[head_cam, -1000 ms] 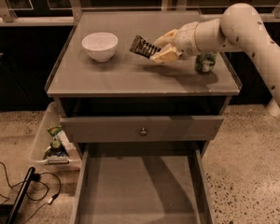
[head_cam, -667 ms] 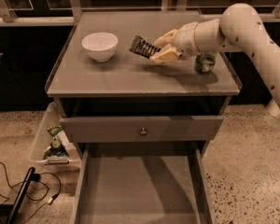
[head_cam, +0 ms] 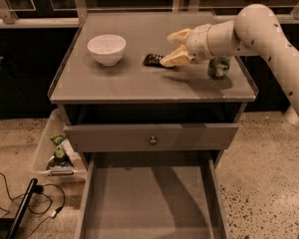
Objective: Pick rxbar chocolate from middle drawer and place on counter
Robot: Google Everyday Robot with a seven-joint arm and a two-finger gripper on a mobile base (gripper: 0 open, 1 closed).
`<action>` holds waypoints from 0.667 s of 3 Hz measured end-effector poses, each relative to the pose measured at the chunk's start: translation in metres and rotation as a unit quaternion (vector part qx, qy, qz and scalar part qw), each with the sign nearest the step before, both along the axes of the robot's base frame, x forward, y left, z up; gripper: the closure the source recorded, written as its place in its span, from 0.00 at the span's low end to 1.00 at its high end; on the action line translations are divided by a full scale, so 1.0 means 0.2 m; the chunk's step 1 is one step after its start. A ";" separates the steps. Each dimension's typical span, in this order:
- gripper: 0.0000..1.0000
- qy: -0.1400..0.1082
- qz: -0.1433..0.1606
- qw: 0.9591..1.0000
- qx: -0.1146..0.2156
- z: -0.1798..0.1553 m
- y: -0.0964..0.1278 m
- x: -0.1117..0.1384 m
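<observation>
The rxbar chocolate [head_cam: 151, 59] is a small black bar lying flat on the counter [head_cam: 114, 83], right of the bowl. My gripper [head_cam: 172, 48] hovers just right of the bar. Its pale fingers [head_cam: 179, 35] are spread open, and the lower one ends beside the bar's right end. The arm reaches in from the upper right. The middle drawer [head_cam: 149, 203] is pulled out below the cabinet, and its grey floor is bare.
A white bowl [head_cam: 106, 49] stands at the counter's left. A green soda can [head_cam: 218, 66] stands at the right, behind my wrist. A shut drawer front with a round knob [head_cam: 152, 140] sits above the open drawer. A white bin [head_cam: 54, 151] and cables [head_cam: 25, 198] are on the floor at the left.
The bar was held tilted in my gripper above the counter. Now it lies flat on the counter and my fingers have opened off it.
</observation>
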State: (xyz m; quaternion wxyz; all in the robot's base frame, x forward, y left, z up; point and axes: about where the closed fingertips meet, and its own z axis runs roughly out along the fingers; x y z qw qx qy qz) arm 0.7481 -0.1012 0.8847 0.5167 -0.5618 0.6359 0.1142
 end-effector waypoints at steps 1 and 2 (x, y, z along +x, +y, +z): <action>0.00 0.000 0.000 1.000 0.000 0.00 0.00 0.00; 0.00 0.000 0.000 1.000 0.000 0.00 0.00 0.00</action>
